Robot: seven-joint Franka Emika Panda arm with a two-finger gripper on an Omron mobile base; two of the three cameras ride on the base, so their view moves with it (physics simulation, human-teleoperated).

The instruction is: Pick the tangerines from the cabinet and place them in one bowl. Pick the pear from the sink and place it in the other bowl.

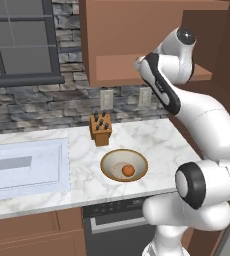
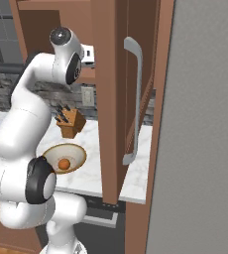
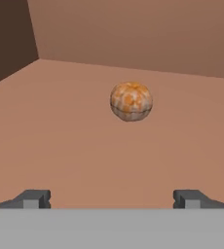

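Tangerine [image 3: 131,101] lies on the brown cabinet shelf [image 3: 60,141], ahead of the hand [image 3: 111,199] and well apart; its fingers [image 3: 33,198] are spread wide, holding nothing.

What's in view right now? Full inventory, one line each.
tangerine in bowl: 1, bright orange, inside the shallow bowl
tangerine on shelf: 1, duller orange, on the cabinet shelf, ahead of the gripper
shallow bowl: 1, tan rim, cream inside, on the counter
cabinet: 1, reddish-brown, on the wall above the counter
knife block: 1, brown wood, at the back of the counter
sink: 1, pale, left of the bowl
counter: 1, white marble
gripper: 1, dark tips, open, short of the shelf tangerine
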